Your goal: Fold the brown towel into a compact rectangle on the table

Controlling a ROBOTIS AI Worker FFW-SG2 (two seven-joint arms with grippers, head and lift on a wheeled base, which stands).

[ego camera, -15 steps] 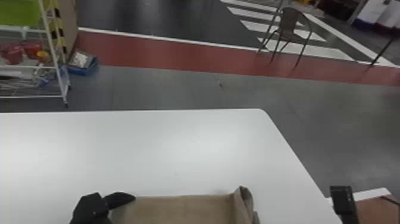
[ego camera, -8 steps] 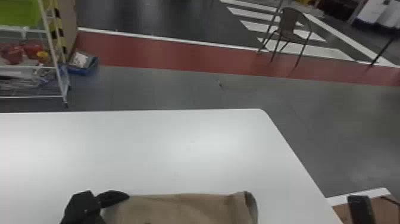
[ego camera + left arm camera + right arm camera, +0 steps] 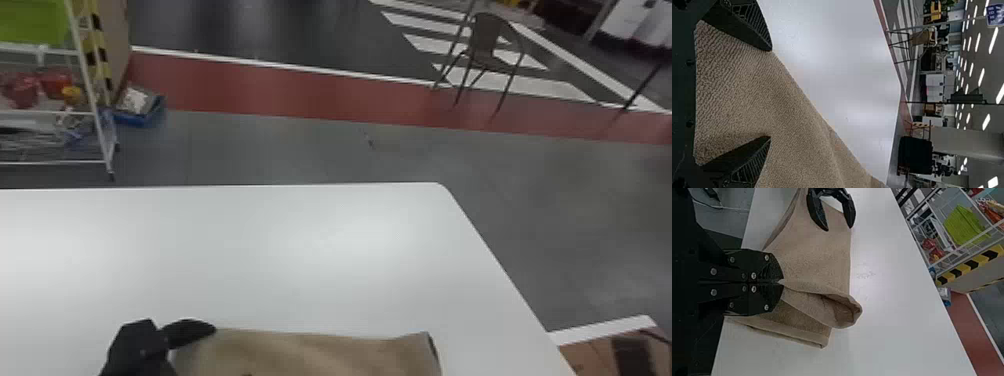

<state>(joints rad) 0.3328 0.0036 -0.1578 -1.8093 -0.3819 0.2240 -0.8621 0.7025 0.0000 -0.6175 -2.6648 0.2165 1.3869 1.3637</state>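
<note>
I'm seeing white glare pooling on my worktop [image 3: 320, 285] toward eight and six o'clock in the head view, while ceiling lights [image 3: 993, 40] are shining brightly in my left wrist view.

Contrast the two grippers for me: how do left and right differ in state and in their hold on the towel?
The left gripper has its fingers spread wide, while the right gripper has its fingers closed together. Brown towel lies loosely between the left gripper's parted fingers; the right gripper pinches a gathered fold of it at its fingertips. Both are black, two-fingered and at the towel.
</note>
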